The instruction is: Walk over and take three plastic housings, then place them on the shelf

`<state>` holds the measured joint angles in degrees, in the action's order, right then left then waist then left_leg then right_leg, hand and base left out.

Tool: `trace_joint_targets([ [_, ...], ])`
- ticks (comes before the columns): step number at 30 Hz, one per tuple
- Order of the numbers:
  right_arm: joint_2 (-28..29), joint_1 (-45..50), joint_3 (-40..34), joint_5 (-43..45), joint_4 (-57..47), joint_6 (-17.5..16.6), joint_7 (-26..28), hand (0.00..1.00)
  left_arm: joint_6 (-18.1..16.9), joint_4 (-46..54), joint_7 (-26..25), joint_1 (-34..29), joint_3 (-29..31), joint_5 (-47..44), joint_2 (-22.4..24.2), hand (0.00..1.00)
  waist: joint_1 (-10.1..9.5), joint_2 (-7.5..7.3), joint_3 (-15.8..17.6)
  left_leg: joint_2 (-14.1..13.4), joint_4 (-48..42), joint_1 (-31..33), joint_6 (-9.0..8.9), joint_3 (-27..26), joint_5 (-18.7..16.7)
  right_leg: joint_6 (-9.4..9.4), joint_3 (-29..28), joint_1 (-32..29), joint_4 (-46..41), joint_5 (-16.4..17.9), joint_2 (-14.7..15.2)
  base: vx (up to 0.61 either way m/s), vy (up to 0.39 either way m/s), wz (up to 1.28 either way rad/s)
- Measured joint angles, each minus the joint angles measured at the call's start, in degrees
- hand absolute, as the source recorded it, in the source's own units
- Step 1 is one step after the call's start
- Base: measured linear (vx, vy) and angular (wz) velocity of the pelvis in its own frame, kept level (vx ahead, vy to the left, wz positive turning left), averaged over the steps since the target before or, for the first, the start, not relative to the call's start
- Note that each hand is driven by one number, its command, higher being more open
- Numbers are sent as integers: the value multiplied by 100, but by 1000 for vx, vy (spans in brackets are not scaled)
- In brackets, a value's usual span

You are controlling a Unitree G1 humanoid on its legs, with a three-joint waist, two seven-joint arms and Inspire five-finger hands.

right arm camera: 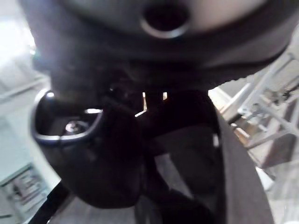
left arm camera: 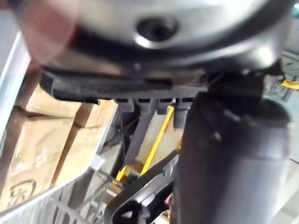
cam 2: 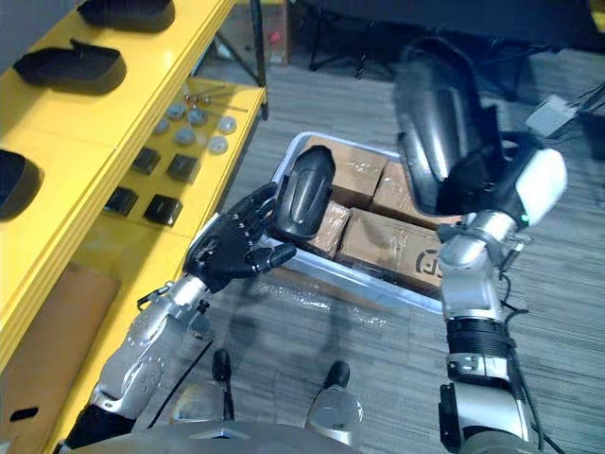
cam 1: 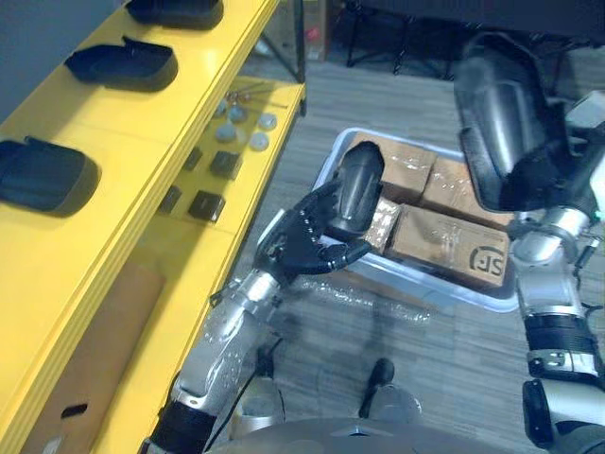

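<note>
My left hand [cam 1: 302, 238] is open beside a dark plastic housing [cam 1: 360, 185], which rests in the left end of a grey bin [cam 1: 444, 289]. Raised close to the camera at the right, my right hand [cam 2: 490, 185] is shut on a second, larger-looking dark housing [cam 2: 437, 112]. The yellow shelf [cam 1: 113, 128] runs along the left. Three more dark housings lie on its top board: one near [cam 1: 43, 176], one further along [cam 1: 123, 64] and one at the far end [cam 1: 180, 11]. The left wrist view has the hand's thumb close up.
The bin holds several cardboard boxes [cam 1: 446, 238]. The shelf's lower board carries small black blocks [cam 1: 206, 204], grey discs [cam 1: 241, 128] and a brown cardboard sheet [cam 1: 104, 352]. Grey plank floor lies between the shelf and the bin.
</note>
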<state>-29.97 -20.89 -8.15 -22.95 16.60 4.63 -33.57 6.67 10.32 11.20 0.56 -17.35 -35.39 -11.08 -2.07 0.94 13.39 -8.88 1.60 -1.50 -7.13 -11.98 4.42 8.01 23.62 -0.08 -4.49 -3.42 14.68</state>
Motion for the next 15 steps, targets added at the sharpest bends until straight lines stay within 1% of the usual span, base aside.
trace_joint_targets([
  [1,0,0,0,0,0,0,0,0,0,0,0,0,0,0,0,100,0,0,0,0,0,0,0,0,0,0,0,0,0,0,0,27,19,-22],
  [2,61,0,158,-272,-1,-306,119,0,302,-304,-213,180,-5,-346,6,100,59,-64,-133,28,88,-130,0,-98,-1,33,-49,87,135,-72,-1,21,18,-20],
  [3,78,0,234,-364,-2,-507,165,0,363,-495,-513,252,-24,-324,24,100,82,-98,-168,44,104,-191,3,-150,-12,36,-79,128,198,-114,-1,15,19,-27],
  [6,90,42,325,-358,-119,-817,395,0,364,-1100,-1134,385,69,-328,134,100,98,-148,-281,52,123,-220,5,-247,-16,41,-148,141,365,-234,-29,-13,9,-19],
  [8,140,82,335,-357,-123,-948,502,0,364,-1314,-1305,384,204,-376,215,100,97,-151,-291,50,149,-302,5,-261,-16,36,-164,209,393,-255,-41,-8,-2,-4],
  [9,207,184,358,-356,-123,-1018,549,0,363,-1401,-1378,384,250,-573,247,100,91,-152,-312,49,157,-364,5,-259,-16,36,-155,276,406,-255,-46,0,0,0],
  [11,406,345,496,-344,-123,-1072,564,0,315,-1442,-1425,386,263,-814,262,100,93,-169,-397,49,166,-399,2,-267,-18,44,-153,328,463,-264,-56,0,0,0],
  [15,888,579,887,-94,-114,-1143,618,0,-88,-1442,-1425,476,180,-1213,491,100,90,-179,-472,42,153,-419,2,-315,-18,20,-180,368,576,-350,-77,-30,6,-6],
])
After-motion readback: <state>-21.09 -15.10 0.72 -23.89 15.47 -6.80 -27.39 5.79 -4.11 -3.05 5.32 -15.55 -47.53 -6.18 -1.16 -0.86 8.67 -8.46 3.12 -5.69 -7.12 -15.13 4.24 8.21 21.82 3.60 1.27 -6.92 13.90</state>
